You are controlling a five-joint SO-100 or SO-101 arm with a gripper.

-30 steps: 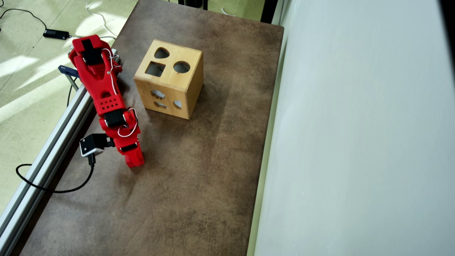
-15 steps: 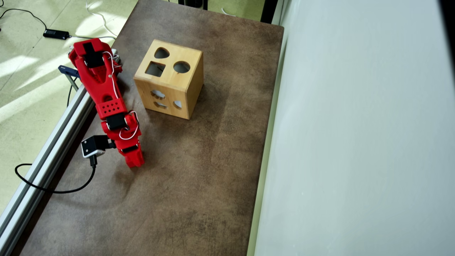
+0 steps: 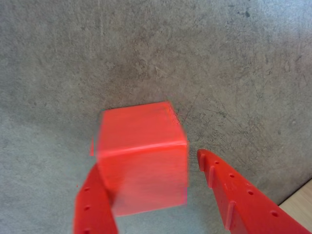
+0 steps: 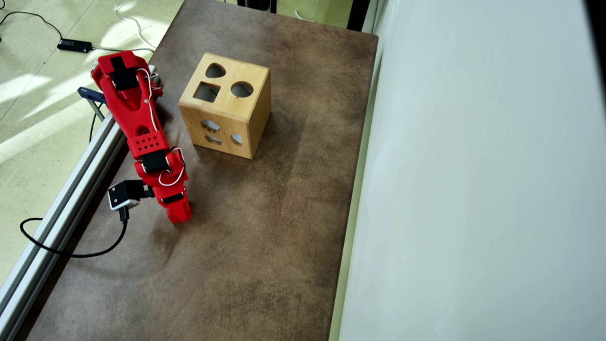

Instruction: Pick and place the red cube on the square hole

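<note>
One cube (image 3: pixel 141 156) sits low in the middle of the wrist view, blurred, between my jaws, which are spread just wider than it; the left finger (image 3: pixel 95 204) looks to be touching, the right one (image 3: pixel 234 192) apart. Overhead, my arm (image 4: pixel 142 128) hides it, lower left of the box (image 4: pixel 227 106) and its square hole (image 4: pixel 207 92) on the tabletop (image 4: pixel 265 213).

The red cube (image 3: pixel 142 156) sits on the table; the square hole (image 4: pixel 207 92) lies open atop the box.
</note>
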